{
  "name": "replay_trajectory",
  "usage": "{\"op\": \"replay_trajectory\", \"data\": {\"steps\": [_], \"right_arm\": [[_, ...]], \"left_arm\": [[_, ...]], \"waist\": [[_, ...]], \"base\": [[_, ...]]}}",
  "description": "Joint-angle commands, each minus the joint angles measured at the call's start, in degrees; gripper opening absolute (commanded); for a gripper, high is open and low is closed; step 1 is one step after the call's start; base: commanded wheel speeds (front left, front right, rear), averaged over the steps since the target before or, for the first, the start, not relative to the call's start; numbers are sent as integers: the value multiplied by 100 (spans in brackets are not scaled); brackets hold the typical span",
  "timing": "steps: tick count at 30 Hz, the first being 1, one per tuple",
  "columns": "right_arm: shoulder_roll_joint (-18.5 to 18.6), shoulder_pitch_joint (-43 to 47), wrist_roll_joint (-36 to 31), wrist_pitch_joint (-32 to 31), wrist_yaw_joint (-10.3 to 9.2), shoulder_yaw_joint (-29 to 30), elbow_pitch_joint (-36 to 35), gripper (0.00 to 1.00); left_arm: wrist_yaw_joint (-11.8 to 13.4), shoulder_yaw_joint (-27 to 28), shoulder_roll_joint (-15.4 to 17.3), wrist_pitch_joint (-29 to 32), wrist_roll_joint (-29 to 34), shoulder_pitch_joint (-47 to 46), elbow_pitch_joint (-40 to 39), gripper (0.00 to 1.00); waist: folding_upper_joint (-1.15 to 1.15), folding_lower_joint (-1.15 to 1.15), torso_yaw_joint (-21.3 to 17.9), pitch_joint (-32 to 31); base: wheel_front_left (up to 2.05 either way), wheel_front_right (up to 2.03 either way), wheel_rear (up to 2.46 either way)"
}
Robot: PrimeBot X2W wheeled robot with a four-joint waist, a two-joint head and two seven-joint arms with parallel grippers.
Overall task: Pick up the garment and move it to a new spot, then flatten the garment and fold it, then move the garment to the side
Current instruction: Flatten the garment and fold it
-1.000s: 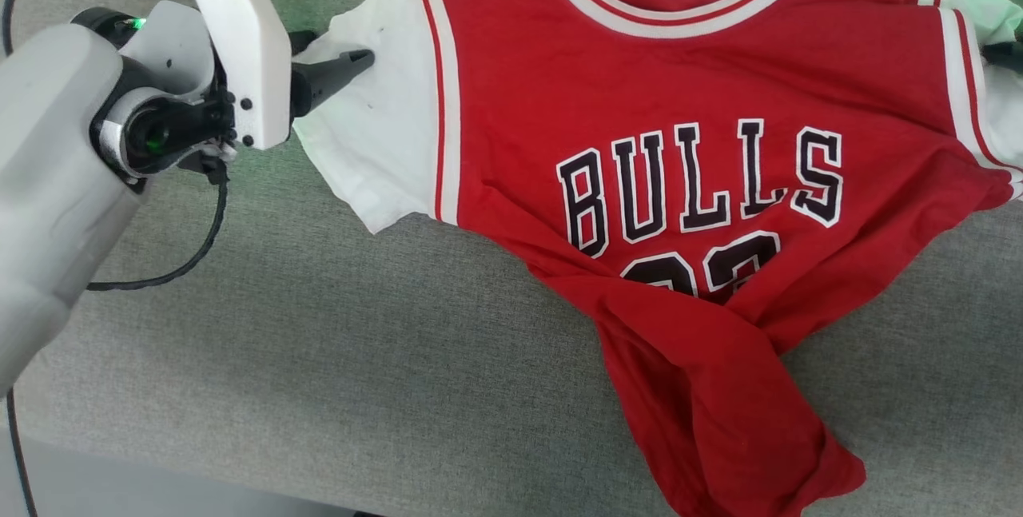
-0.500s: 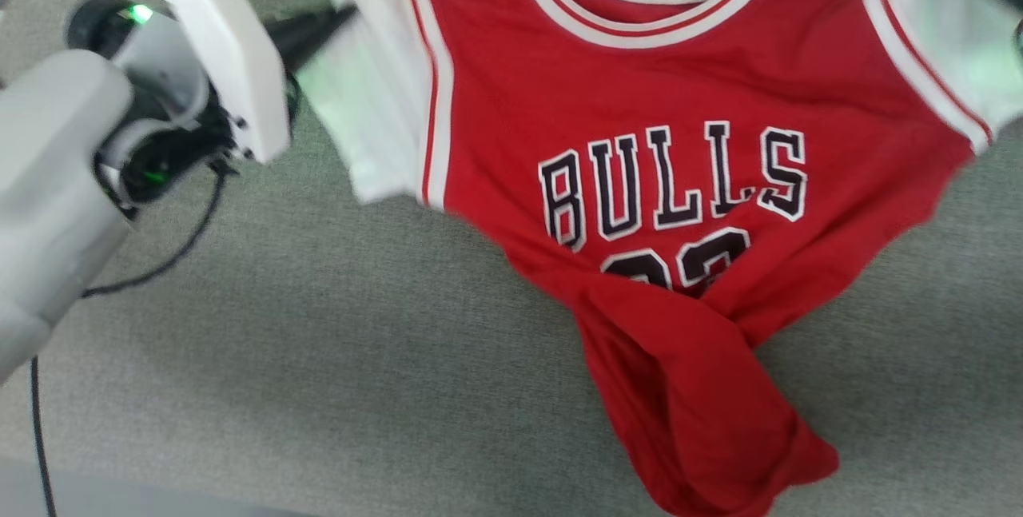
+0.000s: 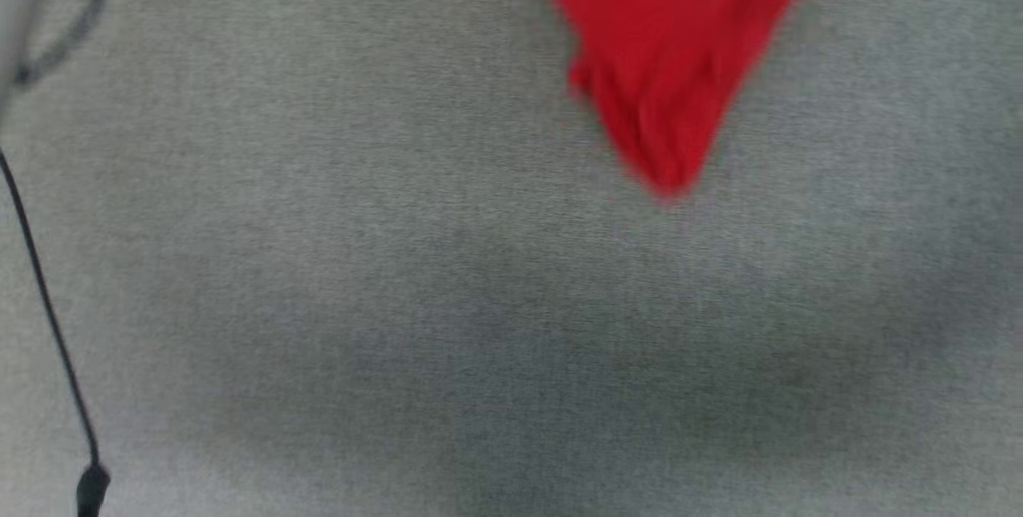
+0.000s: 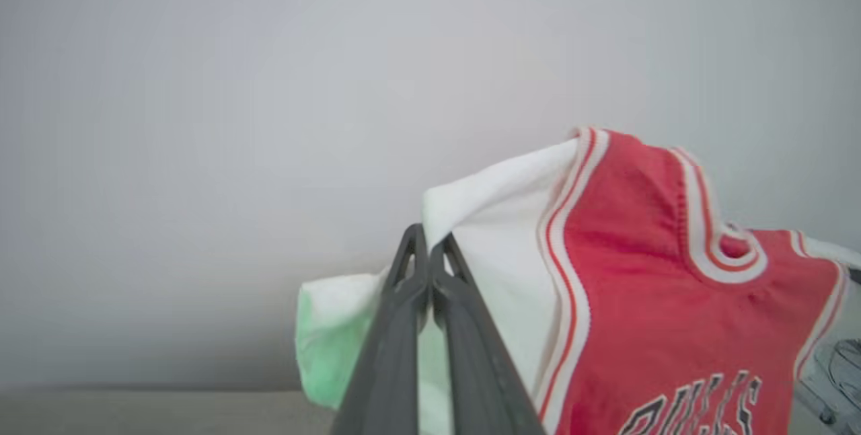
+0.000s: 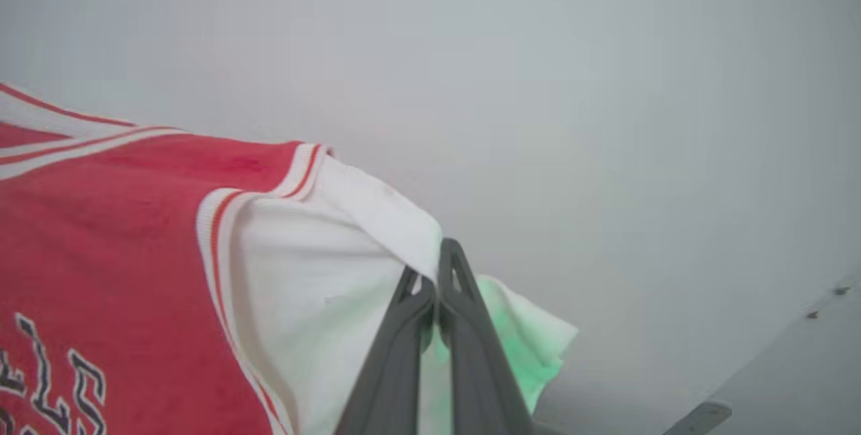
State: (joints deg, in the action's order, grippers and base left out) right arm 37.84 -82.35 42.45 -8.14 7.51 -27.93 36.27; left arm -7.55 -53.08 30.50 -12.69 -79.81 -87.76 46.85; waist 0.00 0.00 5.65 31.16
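Between the two dark fingers of the left gripper [image 4: 428, 241], which are pressed together, a fold of the left sleeve [image 4: 498, 220] is pinched near its upper edge. The right gripper [image 5: 432, 265] does the same on the right sleeve [image 5: 316, 253]; its fingers are closed on the white cloth.

From these two holds the garment [image 4: 639, 260] hangs spread between the arms, and the striped collar [image 4: 703, 240] sags in the middle. A pale wall [image 4: 269, 85] stands behind it in both wrist views. In the blurred head view, the lower red part of the garment [image 3: 671, 61] comes down to a bunched point over the grey surface [image 3: 400, 325]. I cannot tell if this point touches the surface. A thin black cable [image 3: 44, 301] runs down the left side of that view.

The cloth looks light, thin and very soft. It will not hold any shape by itself, and it drapes and gathers wherever it is not pulled. I judge the sleeves a usable place to hold for carrying. For flattening, the shoulders or the hem corners seem better, with a gentle pull outward. The knit does not look slippery, yet such a small pinch may slide out if the arms pull too far apart.
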Motion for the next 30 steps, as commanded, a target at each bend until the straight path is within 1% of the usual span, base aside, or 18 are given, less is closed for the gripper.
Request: {"op": "replay_trajectory", "data": {"steps": [1, 2, 5, 8, 11, 13, 16, 19, 20, 21, 24, 28, 30], "right_arm": [[-158, -401, -222, 250, -4, 240, 343, 0], [-158, -401, -222, 250, -4, 240, 343, 0], [-502, -1087, -633, 711, -4, 697, 1079, 0], [-749, -1597, -977, 1017, -5, 938, 1644, 0], [-882, -1787, -1180, 1216, -5, 994, 2012, 0], [-917, -1718, -1231, 1315, -4, 918, 2165, 0], [-923, -1302, -1133, 1387, -4, 701, 2241, 0], [-836, -656, -891, 1418, -4, 429, 2053, 0], [-784, -382, -797, 1377, -4, 317, 1983, 0], [-721, -81, -690, 1349, -4, 218, 1878, 0], [-597, 859, -296, 1269, -3, -75, 1412, 0], [-275, 2088, 229, 1138, -3, -308, 670, 0], [-99, 2663, 448, 1066, -3, -389, 282, 0]], "left_arm": [[17, 181, -104, -115, -30, -401, 226, 0], [17, 181, -104, -115, -30, -401, 226, 0], [18, 623, -382, -223, -105, -1079, 588, 0], [18, 853, -583, -258, 8, -1489, 811, 0], [17, 939, -689, -257, 119, -1600, 919, 0], [17, 901, -767, -258, 95, -1323, 854, 0], [17, 790, -725, -125, -115, -768, 578, 0], [16, 617, -574, -19, -272, 26, -17, 0], [16, 584, -537, 10, -416, 350, -240, 0], [16, 521, -443, 23, -468, 675, -475, 0], [16, 495, -191, -12, -819, 1652, -1202, 0], [16, 321, 99, -114, -952, 2879, -1988, 0], [15, 301, 183, -170, -988, 3458, -2379, 0]], "waist": [[0, 0, -112, -1], [0, 0, -112, -1], [0, 0, -194, -17], [0, 0, -244, -66], [0, 0, -270, -115], [0, 0, -293, -131], [0, 0, -293, -149], [0, 0, -298, -171], [0, 0, -297, -187], [0, 0, -295, -206], [0, 0, -320, -261], [0, 0, -329, -425], [0, 0, -329, -533]], "base": [[0, 0, 0], [0, 0, 0], [0, 0, 0], [0, 0, 0], [0, 0, 0], [0, 0, 0], [0, 0, 0], [0, 0, 0], [0, 0, 0], [0, 0, 0], [0, 0, 0], [0, 0, 0], [0, 0, 0]]}}
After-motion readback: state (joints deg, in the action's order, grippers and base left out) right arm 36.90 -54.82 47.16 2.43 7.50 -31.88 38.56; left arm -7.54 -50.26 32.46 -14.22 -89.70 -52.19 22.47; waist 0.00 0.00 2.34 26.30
